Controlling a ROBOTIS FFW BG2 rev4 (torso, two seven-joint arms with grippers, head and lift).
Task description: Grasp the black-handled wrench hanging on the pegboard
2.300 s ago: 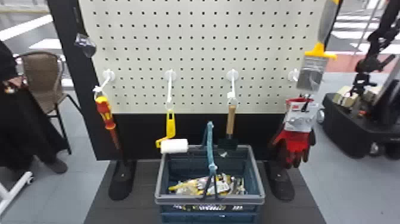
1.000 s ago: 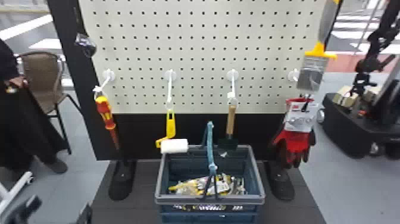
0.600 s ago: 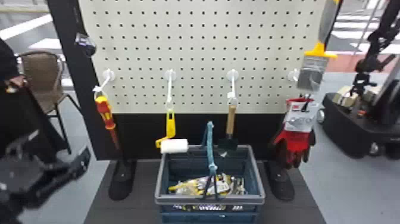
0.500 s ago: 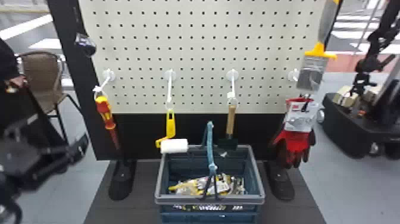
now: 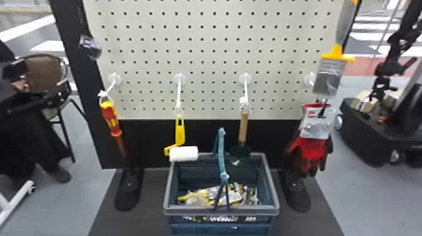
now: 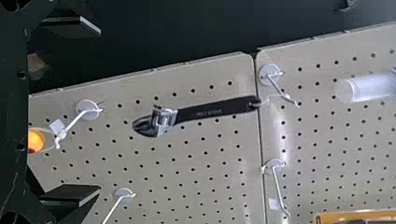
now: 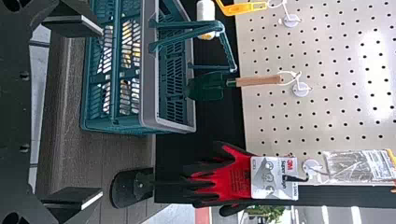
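Observation:
The black-handled wrench (image 6: pixel 196 116) hangs from a white hook (image 6: pixel 270 74) on the cream pegboard (image 6: pixel 210 177), its silver adjustable head (image 6: pixel 156 125) pointing down. My left gripper (image 6: pixel 70 109) is open and some way off from the board, facing the wrench with nothing between its fingers. In the head view the left arm (image 5: pixel 34 100) is a dark blurred shape at the left edge, beside the pegboard (image 5: pixel 213 47). My right gripper (image 7: pixel 70 109) is open and empty, low down and facing the basket (image 7: pixel 154 70) and the board's lower right.
On the board's lower row hang a red-and-yellow screwdriver (image 5: pixel 110 119), a yellow paint roller (image 5: pixel 180 147), a wooden-handled trowel (image 5: pixel 242 131) and red gloves (image 5: pixel 309 150). A blue basket (image 5: pixel 270 191) of small items stands on the dark base. A chair (image 5: pixel 47 72) stands at left.
The left arm came in from the bottom left and rose along the left edge of the head view. The tools on the board and the basket have not moved.

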